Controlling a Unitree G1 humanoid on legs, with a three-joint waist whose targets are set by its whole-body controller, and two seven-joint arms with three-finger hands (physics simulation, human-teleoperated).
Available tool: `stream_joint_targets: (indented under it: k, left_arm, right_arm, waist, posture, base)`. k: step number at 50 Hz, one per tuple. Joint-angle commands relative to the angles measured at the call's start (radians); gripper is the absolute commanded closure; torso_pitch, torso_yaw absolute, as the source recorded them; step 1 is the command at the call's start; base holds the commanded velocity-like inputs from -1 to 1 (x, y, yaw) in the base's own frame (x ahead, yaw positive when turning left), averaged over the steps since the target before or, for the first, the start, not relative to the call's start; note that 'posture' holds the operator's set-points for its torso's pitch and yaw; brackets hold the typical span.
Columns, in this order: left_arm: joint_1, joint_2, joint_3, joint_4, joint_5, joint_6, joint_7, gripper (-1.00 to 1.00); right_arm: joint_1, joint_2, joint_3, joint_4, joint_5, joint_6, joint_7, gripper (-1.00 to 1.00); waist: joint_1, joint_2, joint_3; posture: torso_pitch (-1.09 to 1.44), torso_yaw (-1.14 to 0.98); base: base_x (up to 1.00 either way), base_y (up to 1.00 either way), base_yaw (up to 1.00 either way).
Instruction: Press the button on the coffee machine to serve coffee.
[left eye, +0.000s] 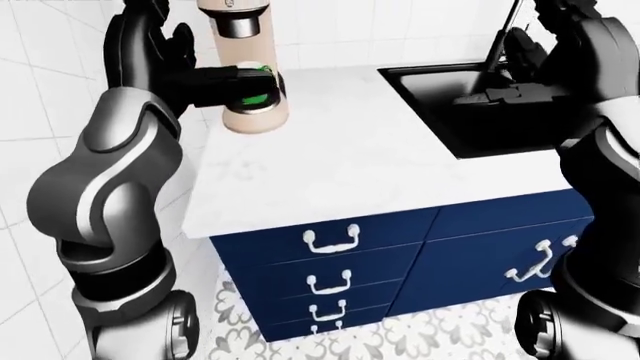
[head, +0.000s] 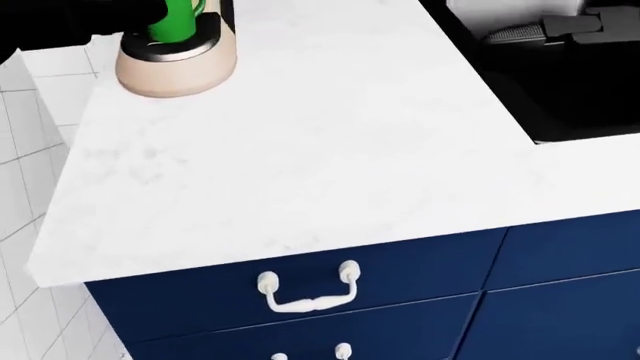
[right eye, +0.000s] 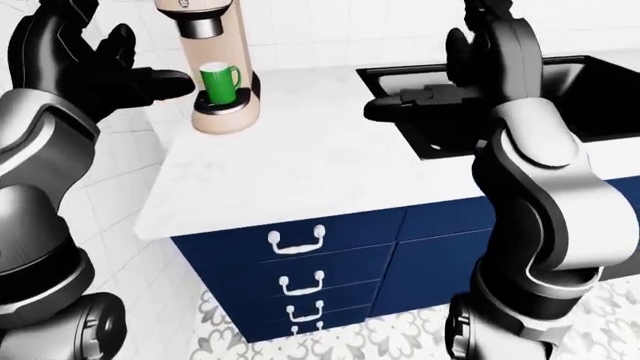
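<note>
Item: beige cylindrical coffee machine (right eye: 222, 71) with a dark brew head. It stands at the upper left corner of the white marble counter (right eye: 310, 161) in the right-eye view, close to the white tiled wall (right eye: 330, 30). Its button cannot be made out.

Item: green glossy mug with a handle (right eye: 219, 82). It sits upright on the machine's dark drip tray, directly under the brew head, handle turned to the view's right.

Item: black three-finger left hand (right eye: 105, 64). Fingers spread, gripping nothing. One finger reaches toward the machine's left side at mug height; in the left-eye view it overlaps the mug and the beige body, so contact cannot be settled.

Item: black three-finger right hand (right eye: 425, 97). Held over the near left rim of the black recessed sink (right eye: 590, 90), fingers extended flat toward the view's left, enclosing nothing. Well apart from the machine.

Item: navy blue drawer cabinet (right eye: 330, 262) under the counter. A stack of drawers on the left, each with a white bail handle (right eye: 298, 241); further fronts to the right.

Item: patterned grey and white floor tile (right eye: 400, 330), visible at the cabinet's foot.
</note>
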Motion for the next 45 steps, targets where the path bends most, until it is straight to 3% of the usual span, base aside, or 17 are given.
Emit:
stream_joint_targets:
  k: [1, 3, 4, 5, 6, 9, 14, 15, 18, 22, 25, 26, 30, 33, 35, 45]
  left_arm:
    - [-0.033, 0.007, 0.001, -0.017, -0.004, -0.036, -0.007, -1.0]
    - [-0.033, 0.007, -0.001, -0.017, -0.004, -0.037, -0.006, -1.0]
    - [-0.033, 0.007, -0.002, -0.017, -0.004, -0.037, -0.006, -1.0]
    - [-0.034, 0.006, -0.002, -0.017, -0.005, -0.036, -0.006, -1.0]
    - [-0.035, 0.006, -0.002, -0.018, -0.005, -0.035, -0.005, -1.0]
    - [-0.035, 0.006, -0.003, -0.014, -0.003, -0.04, -0.006, -1.0]
    - [-0.033, 0.002, -0.007, -0.012, 0.001, -0.041, -0.007, -1.0]
    - [-0.033, 0.002, -0.006, -0.013, 0.001, -0.04, -0.007, -1.0]
    - [-0.033, 0.002, -0.006, -0.011, 0.003, -0.042, -0.009, -1.0]
    - [-0.032, 0.002, -0.005, -0.009, 0.004, -0.044, -0.01, -1.0]
    - [-0.032, 0.002, -0.005, -0.009, 0.005, -0.044, -0.01, -1.0]
    - [-0.032, 0.002, -0.005, -0.008, 0.005, -0.046, -0.011, -1.0]
    - [-0.03, 0.002, -0.005, -0.003, 0.006, -0.05, -0.011, -1.0]
    - [-0.03, 0.001, -0.005, -0.003, 0.006, -0.051, -0.011, -1.0]
    - [-0.031, 0.001, -0.006, 0.0, 0.007, -0.053, -0.012, -1.0]
    - [-0.003, -0.014, -0.02, 0.048, 0.033, -0.115, -0.049, -1.0]
  right_arm:
    - [-0.029, -0.012, -0.003, -0.011, -0.003, -0.033, -0.011, -1.0]
    - [-0.026, -0.013, -0.002, -0.011, -0.002, -0.034, -0.01, -1.0]
    - [-0.024, -0.017, 0.009, -0.005, -0.007, -0.037, -0.006, -1.0]
    - [-0.022, -0.015, 0.013, 0.0, -0.011, -0.042, -0.003, -1.0]
    - [-0.026, -0.009, 0.019, 0.007, -0.016, -0.043, -0.004, -1.0]
    - [-0.027, 0.001, 0.015, 0.01, -0.021, -0.055, -0.002, -1.0]
    - [-0.027, 0.002, 0.004, 0.003, -0.021, -0.055, -0.011, -1.0]
    - [-0.025, 0.001, 0.004, 0.004, -0.021, -0.056, -0.01, -1.0]
    - [-0.028, 0.0, 0.008, 0.002, -0.018, -0.052, -0.011, -1.0]
    - [-0.029, 0.0, 0.017, 0.004, -0.026, -0.057, -0.013, -1.0]
    - [-0.028, 0.0, 0.023, 0.005, -0.035, -0.055, -0.011, -1.0]
    - [-0.027, 0.0, 0.024, 0.006, -0.039, -0.056, -0.009, -1.0]
    - [-0.027, 0.003, 0.023, 0.005, -0.053, -0.055, -0.007, -1.0]
    - [-0.027, 0.004, 0.026, 0.009, -0.06, -0.057, -0.003, -1.0]
    - [-0.03, 0.006, 0.025, 0.009, -0.064, -0.053, -0.002, -1.0]
    - [-0.038, 0.007, 0.023, -0.004, -0.085, -0.027, 0.013, -1.0]
  waist:
    - [-0.001, 0.0, -0.019]
    - [0.002, -0.033, -0.018]
    - [0.005, -0.062, -0.026]
    - [0.019, -0.064, -0.013]
    - [0.017, -0.043, -0.006]
    - [0.018, -0.028, -0.02]
    - [0.016, -0.015, -0.021]
    - [0.023, -0.01, -0.04]
    - [0.02, -0.007, -0.018]
    - [-0.003, 0.003, -0.024]
    - [-0.011, 0.05, -0.029]
    - [-0.013, 0.032, -0.018]
    - [-0.006, 0.015, -0.008]
    - [-0.003, -0.029, 0.003]
    - [0.004, -0.017, 0.0]
    - [0.005, 0.001, -0.019]
  posture:
    - [0.0, 0.0]
    - [0.0, 0.0]
    - [0.0, 0.0]
    - [0.0, 0.0]
    - [0.0, 0.0]
    - [0.0, 0.0]
    - [0.0, 0.0]
    - [0.0, 0.0]
    - [0.0, 0.0]
    - [0.0, 0.0]
    - [0.0, 0.0]
    - [0.0, 0.0]
    - [0.0, 0.0]
    - [0.0, 0.0]
    - [0.0, 0.0]
    - [0.0, 0.0]
  base:
    - [0.09, 0.17, 0.0]
    - [0.08, 0.17, 0.0]
    - [0.09, 0.12, 0.0]
    - [0.0, 0.0, 0.0]
    - [0.0, 0.0, 0.0]
    - [0.0, 0.0, 0.0]
    - [0.0, 0.0, 0.0]
    - [0.0, 0.0, 0.34]
    - [-0.02, 0.0, 1.0]
    - [-0.01, 0.0, 0.83]
    - [0.0, 0.0, 0.08]
    - [0.0, 0.0, 0.0]
    - [0.0, 0.0, 0.0]
    - [0.0, 0.0, 0.0]
    - [0.0, 0.0, 0.0]
    - [0.0, 0.0, 0.0]
